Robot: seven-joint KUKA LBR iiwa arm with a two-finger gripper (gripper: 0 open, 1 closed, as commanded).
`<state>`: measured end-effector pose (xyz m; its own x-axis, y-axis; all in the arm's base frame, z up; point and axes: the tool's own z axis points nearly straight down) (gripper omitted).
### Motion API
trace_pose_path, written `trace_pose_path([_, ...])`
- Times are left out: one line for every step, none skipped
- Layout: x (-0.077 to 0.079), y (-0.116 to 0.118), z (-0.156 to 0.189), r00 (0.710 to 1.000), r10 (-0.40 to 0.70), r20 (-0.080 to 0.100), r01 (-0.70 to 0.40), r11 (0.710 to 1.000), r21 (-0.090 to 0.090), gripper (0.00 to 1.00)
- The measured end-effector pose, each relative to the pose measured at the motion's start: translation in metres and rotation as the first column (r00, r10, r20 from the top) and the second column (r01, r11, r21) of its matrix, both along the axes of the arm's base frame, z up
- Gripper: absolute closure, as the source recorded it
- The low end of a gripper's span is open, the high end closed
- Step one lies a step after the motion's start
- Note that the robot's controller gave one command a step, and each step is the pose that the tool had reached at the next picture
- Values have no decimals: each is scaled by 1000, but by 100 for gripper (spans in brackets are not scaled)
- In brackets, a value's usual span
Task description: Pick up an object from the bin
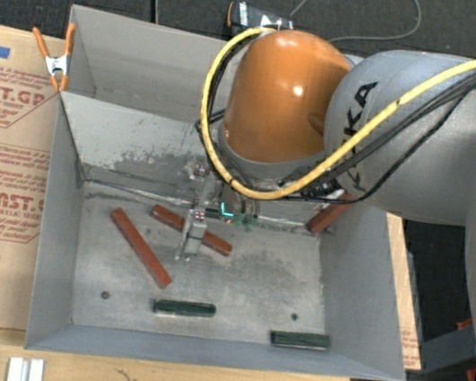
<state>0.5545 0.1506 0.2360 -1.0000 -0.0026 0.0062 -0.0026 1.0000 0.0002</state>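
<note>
My gripper (190, 242) hangs below the orange wrist cover, near the middle of the bin. It stands right over a short red-brown stick (216, 243) that lies nearly level and passes behind it. A longer red-brown stick (140, 247) lies slanted just to the left, running down towards the bin's front. Whether the gripper touches the short stick cannot be made out.
Two dark green bars lie near the front wall, one in the middle (184, 309) and one to the right (300, 340). Another red-brown piece (325, 218) leans by the right wall, under the arm. The big arm covers the bin's back right.
</note>
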Motion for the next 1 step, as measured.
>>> trace_pose_path([-2, -16, -165, 923, -385, 7, 385, 923, 2, 0])
